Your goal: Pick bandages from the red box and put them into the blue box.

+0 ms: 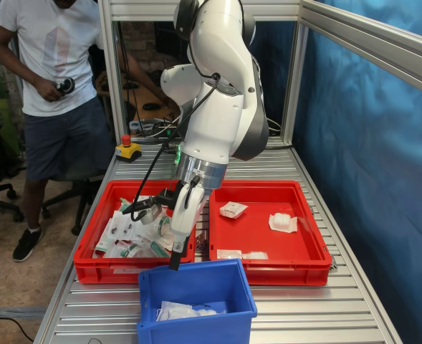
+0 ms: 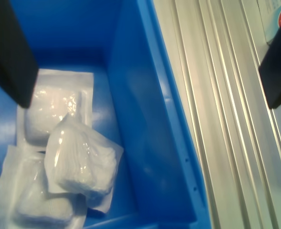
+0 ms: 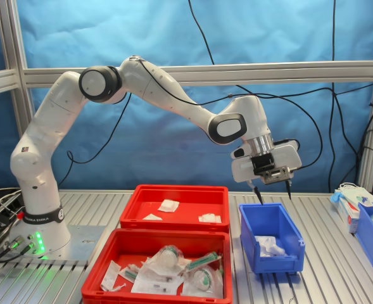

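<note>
While the tool is hanging wide open and empty above the blue box, one finger is risking catching the rim on descent.

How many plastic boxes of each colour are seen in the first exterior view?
Red: 2, the red box with few packets and the red tray of pouches.
Blue: 1, the blue box.
Total: 3.

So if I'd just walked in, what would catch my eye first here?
Probably the big white robot arm, bent over so its open gripper hangs above the blue box, which holds white bandages. Next, two red trays side by side: the red box with few packets, the other tray heaped with pouches.
</note>
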Controlling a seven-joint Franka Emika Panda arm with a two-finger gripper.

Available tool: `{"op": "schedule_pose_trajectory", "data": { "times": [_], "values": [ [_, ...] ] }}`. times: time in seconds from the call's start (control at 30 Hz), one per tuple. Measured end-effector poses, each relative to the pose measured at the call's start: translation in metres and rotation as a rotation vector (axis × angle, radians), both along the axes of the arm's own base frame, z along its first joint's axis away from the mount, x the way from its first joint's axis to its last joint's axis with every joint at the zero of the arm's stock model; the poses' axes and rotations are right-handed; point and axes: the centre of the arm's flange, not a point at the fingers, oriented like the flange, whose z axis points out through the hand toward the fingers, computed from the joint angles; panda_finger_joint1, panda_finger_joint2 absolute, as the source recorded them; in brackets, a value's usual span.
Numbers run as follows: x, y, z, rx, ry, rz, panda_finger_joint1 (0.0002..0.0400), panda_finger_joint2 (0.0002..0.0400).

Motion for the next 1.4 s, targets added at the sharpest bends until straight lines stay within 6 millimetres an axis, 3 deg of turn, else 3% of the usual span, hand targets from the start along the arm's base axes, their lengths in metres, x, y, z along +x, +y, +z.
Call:
{"op": "schedule_pose_trajectory", "data": {
  "times": [0.27,0.53,0.97,1.27,1.4],
  "values": [
    [-0.008,-0.004,-0.005,0.030,0.019,-0.009,0.0400,0.0400],
    [-0.038,-0.006,-0.005,0.111,0.059,-0.017,0.0400,0.0400],
    [-0.109,-0.001,0.024,0.221,0.179,-0.031,0.0400,0.0400],
    [-0.144,-0.007,0.044,0.244,0.225,-0.047,0.0400,0.0400],
    [-0.168,-0.010,0.054,0.246,0.239,-0.056,0.0400,0.0400]
  ]
}}
